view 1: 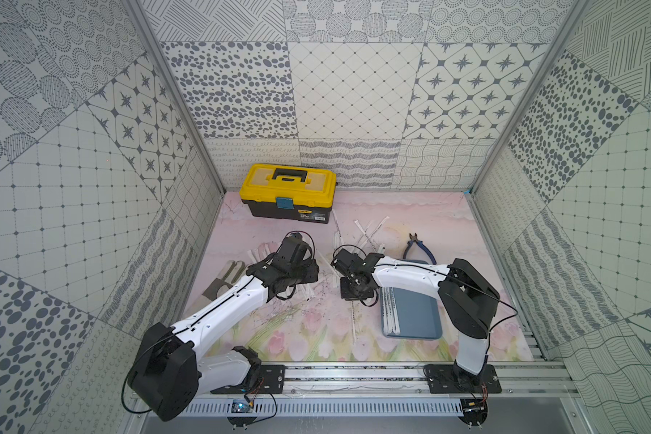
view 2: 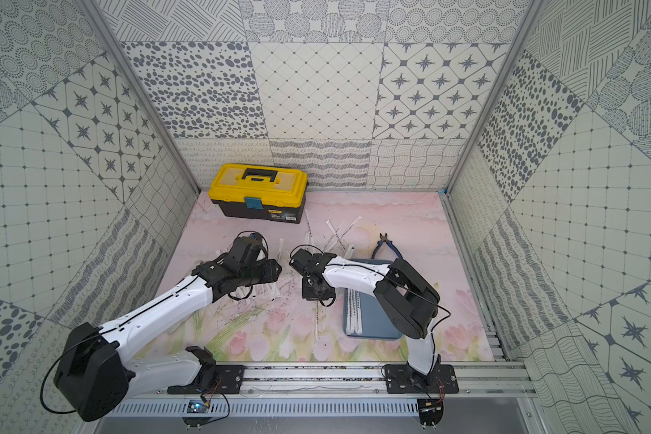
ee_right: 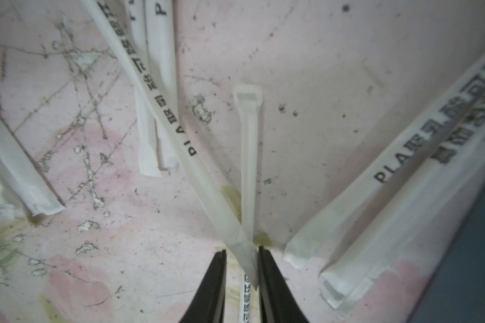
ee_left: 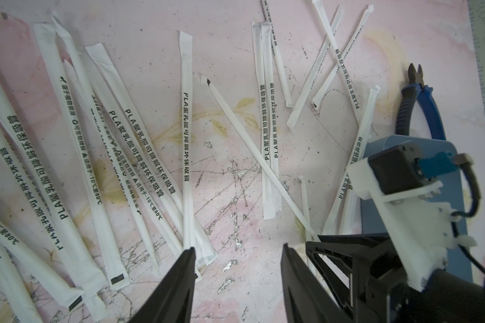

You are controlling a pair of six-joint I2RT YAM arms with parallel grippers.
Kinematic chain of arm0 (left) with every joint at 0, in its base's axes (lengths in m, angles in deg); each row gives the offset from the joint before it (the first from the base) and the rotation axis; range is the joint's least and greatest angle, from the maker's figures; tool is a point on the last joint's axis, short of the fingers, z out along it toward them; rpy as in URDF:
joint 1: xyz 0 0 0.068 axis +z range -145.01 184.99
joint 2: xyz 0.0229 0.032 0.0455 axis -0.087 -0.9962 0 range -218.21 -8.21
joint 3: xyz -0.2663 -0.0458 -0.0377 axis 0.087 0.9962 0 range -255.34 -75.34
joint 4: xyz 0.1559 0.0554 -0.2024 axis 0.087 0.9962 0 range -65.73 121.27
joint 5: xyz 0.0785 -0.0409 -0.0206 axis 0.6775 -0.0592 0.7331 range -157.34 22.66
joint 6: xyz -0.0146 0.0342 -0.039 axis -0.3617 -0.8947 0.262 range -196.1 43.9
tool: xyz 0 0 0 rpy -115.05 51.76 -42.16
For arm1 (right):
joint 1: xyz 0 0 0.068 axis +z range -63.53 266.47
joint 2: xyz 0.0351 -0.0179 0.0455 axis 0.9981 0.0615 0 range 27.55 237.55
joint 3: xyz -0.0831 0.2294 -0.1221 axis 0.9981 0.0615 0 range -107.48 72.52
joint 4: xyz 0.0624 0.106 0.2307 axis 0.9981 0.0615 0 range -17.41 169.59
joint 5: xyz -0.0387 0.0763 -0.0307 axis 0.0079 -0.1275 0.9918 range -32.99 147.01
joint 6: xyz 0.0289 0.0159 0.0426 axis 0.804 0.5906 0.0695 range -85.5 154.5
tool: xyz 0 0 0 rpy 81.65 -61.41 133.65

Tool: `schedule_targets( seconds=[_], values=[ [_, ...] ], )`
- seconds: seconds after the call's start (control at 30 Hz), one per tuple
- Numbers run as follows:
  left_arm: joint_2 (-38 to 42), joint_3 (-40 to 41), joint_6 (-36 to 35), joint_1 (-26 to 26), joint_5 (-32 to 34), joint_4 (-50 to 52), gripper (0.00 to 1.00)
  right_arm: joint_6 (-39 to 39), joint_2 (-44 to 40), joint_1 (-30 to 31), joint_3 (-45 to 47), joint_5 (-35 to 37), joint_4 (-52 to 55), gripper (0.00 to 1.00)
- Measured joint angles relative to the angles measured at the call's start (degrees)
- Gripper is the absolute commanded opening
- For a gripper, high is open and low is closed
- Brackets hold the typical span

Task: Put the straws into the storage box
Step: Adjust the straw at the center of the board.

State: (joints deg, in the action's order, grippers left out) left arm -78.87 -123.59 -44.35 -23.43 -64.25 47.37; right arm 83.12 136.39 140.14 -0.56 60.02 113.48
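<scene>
- Blue-grey plastic, shallow and round-cornered, the storage box [view 1: 418, 315] lies close to the right arm's base. A few wrapped pieces already lie along its left inner wall, parallel to its long side.
- Most of the thin white paper-wrapped straws [ee_left: 186, 139] are scattered on the pink mat [view 1: 309, 330], left of the box and beyond it.
- The black right gripper [ee_right: 242, 249] hangs just off the box's left edge. Its jaws are a narrow gap apart and straddle a crossed pair [ee_right: 248, 167], and neither piece looks pinched yet.
- One of the pair runs roughly parallel to the box's long side, so a short sideways carry should do.
- The left gripper [ee_left: 239, 249], farther from the box, stands partly open and empty.
- Blue-handled pliers [view 1: 418, 248] crowd the box's far edge.
</scene>
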Motion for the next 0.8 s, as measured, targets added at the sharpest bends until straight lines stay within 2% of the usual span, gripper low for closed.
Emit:
schedule_targets(
  seconds=[0.2, 0.43, 0.6, 0.8],
  values=[
    [-0.28, 0.04, 0.00, 0.00, -0.13, -0.26, 0.53, 0.00, 0.35, 0.37, 1.16, -0.26, -0.33, 0.21],
    [-0.28, 0.04, 0.00, 0.02, -0.39, -1.16, 0.53, 0.15, 0.04, 1.03, 1.60, 0.24, 0.11, 0.07],
    [-0.13, 0.04, -0.02, 0.02, -0.37, -1.25, 0.53, 0.50, -4.24, 2.32, 4.33, 1.20, 3.08, 0.06],
    [-0.61, -0.63, 0.00, 0.02, -0.68, -1.33, 0.53, 0.48, -12.26, 4.13, 2.54, 4.85, 8.87, 0.07]
  ],
)
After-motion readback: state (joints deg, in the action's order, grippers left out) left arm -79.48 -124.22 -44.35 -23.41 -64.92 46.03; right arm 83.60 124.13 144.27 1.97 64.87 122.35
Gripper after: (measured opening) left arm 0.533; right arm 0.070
